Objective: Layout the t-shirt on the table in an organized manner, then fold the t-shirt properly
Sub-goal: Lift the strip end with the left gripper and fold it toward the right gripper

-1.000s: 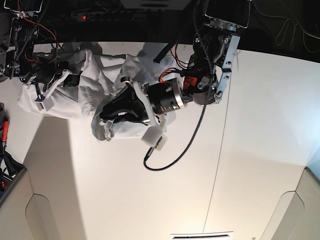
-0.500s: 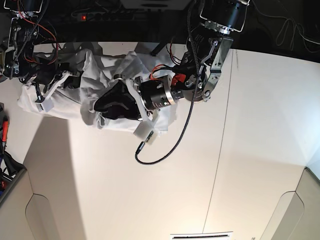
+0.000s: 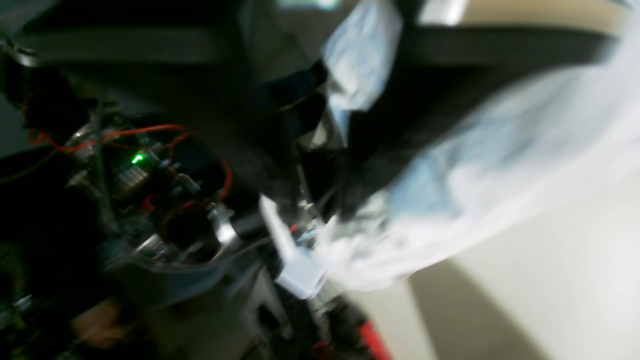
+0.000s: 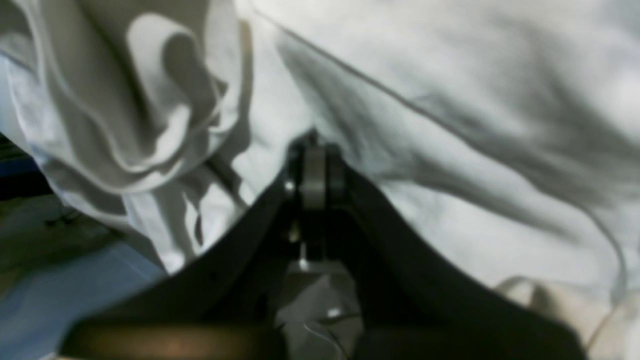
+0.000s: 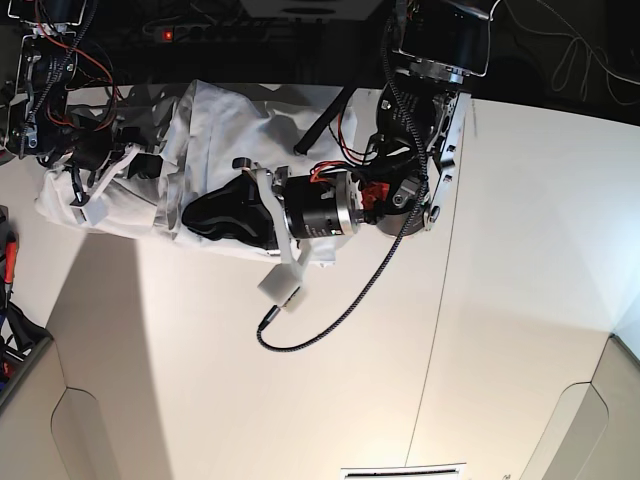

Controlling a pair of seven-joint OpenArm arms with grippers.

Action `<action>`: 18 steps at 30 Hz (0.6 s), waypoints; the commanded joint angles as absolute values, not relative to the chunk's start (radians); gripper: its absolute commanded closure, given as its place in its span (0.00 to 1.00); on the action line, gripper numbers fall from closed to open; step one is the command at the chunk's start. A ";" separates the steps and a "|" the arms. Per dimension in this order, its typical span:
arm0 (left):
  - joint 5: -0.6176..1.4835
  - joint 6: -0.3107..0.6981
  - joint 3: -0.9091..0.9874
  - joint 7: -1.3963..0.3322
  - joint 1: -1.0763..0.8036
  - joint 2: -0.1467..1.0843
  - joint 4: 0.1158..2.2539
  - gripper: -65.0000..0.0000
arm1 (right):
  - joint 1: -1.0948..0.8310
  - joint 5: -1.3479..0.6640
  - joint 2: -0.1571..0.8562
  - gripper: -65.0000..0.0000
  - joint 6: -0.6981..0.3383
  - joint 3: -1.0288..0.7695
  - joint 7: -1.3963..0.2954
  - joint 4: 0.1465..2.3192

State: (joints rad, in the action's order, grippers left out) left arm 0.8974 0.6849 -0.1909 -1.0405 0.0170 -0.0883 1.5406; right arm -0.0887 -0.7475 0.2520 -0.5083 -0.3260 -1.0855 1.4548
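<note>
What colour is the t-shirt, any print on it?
Plain white t-shirt, no print visible; right wrist view shows it best.

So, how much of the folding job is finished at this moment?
Nothing looks finished. The t-shirt lies bunched and wrinkled at the far edge of the table, not spread flat. In hand: the right gripper has its jaws shut on the cloth, and the left gripper is up above the heap; its grip is unclear. Left to do: the laying out and every fold.

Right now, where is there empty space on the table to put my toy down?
The big bare patches of the table are right of the dark seam line, and the wide front stretch below the dangling black cable. The back left is crowded: the bunched t-shirt and both arms' grippers, left gripper and right gripper, sit there.
</note>
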 commanded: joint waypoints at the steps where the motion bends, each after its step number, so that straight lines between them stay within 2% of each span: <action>1: 0.889 0.698 -0.183 -1.023 0.030 -0.099 1.556 0.99 | -0.078 -0.779 0.264 1.00 -0.513 -0.332 -1.077 1.471; 5: 0.727 0.698 -0.181 -0.852 0.021 -0.097 1.509 1.00 | -0.074 -0.846 0.266 1.00 -0.520 -0.332 -1.109 1.490; 11: 0.530 0.689 -0.201 -0.599 0.077 -0.097 1.255 1.00 | -0.073 -0.873 0.266 1.00 -0.532 -0.332 -1.132 1.568; 16: 0.410 0.587 -0.201 -0.519 0.168 -0.096 1.011 1.00 | -0.073 -0.885 0.266 1.00 -0.532 -0.332 -1.147 1.612; 18: 0.402 0.576 -0.201 -0.502 0.185 -0.096 0.963 1.00 | -0.073 -0.919 0.266 1.00 -0.532 -0.334 -1.153 1.625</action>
State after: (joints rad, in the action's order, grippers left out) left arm 0.4114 0.5961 -0.2016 -0.4992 0.1722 -0.0891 0.9592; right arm -0.0856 -0.8970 0.2527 -0.5201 -0.3271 -1.1645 1.6058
